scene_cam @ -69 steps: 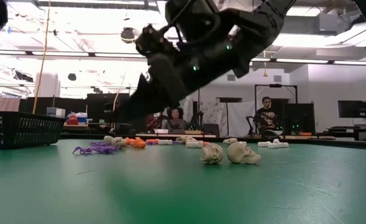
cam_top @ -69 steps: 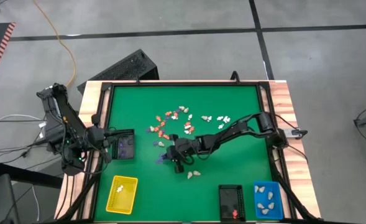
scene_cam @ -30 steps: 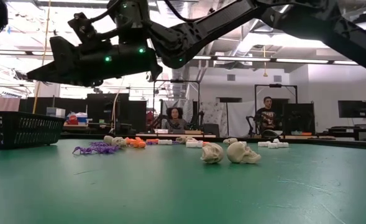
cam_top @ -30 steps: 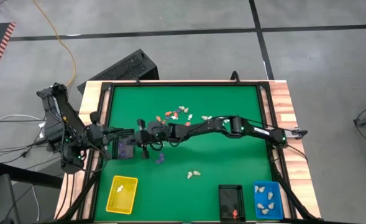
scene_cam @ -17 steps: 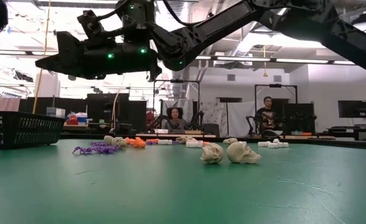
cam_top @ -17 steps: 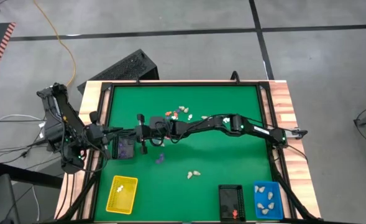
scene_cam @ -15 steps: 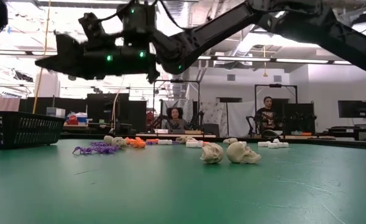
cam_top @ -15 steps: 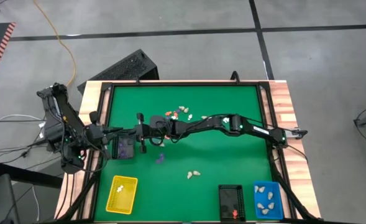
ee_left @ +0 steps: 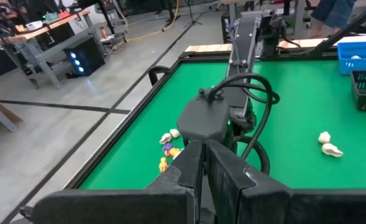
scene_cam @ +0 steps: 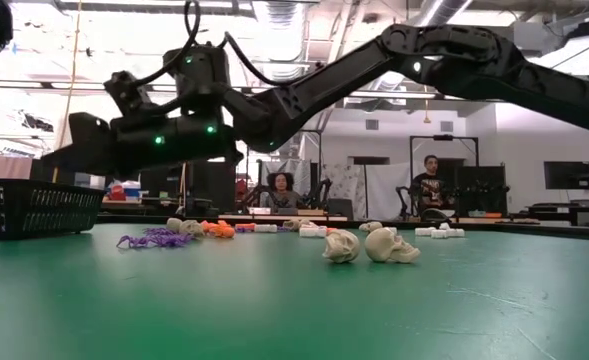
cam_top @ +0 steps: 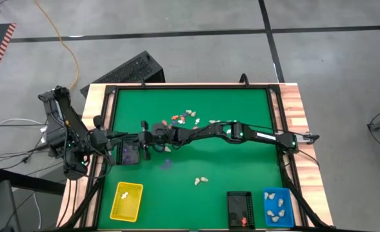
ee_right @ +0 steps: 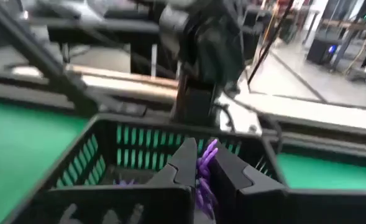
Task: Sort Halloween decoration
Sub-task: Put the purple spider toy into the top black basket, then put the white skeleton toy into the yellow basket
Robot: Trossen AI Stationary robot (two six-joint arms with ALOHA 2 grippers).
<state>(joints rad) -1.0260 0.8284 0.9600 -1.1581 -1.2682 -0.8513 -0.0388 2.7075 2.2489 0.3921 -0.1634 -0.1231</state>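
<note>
The Halloween decoration is a scatter of tiny figurines (cam_top: 186,116) on the green mat. A purple one (cam_top: 166,164) and two cream skulls (cam_top: 201,181) lie apart from the rest. My right gripper (cam_top: 138,140) reaches across the table, just over the black tray (cam_top: 130,154) at the left edge. It is shut on a purple figurine (ee_right: 206,171). That tray holds more purple pieces. My left gripper (cam_top: 115,136) waits shut at the table's left edge, beside the same tray, with nothing in it. My right gripper pinches the purple figurine (ee_right: 209,152) between its two fingertips. The fingers lie level and come from the table's right side. The figurine is lifted clear and sits above the black tray's open top (ee_right: 170,140).
A yellow tray (cam_top: 126,200) stands at the near left. A second black tray (cam_top: 239,209) and a blue tray (cam_top: 277,207) holding cream pieces stand at the near right. A raised black frame (cam_top: 190,86) rims the mat. People sit beyond the table's far side (scene_cam: 429,180).
My right gripper has gone a little farther toward the table's left edge and risen higher. It now stands just over the black tray, still carrying the purple figurine.
</note>
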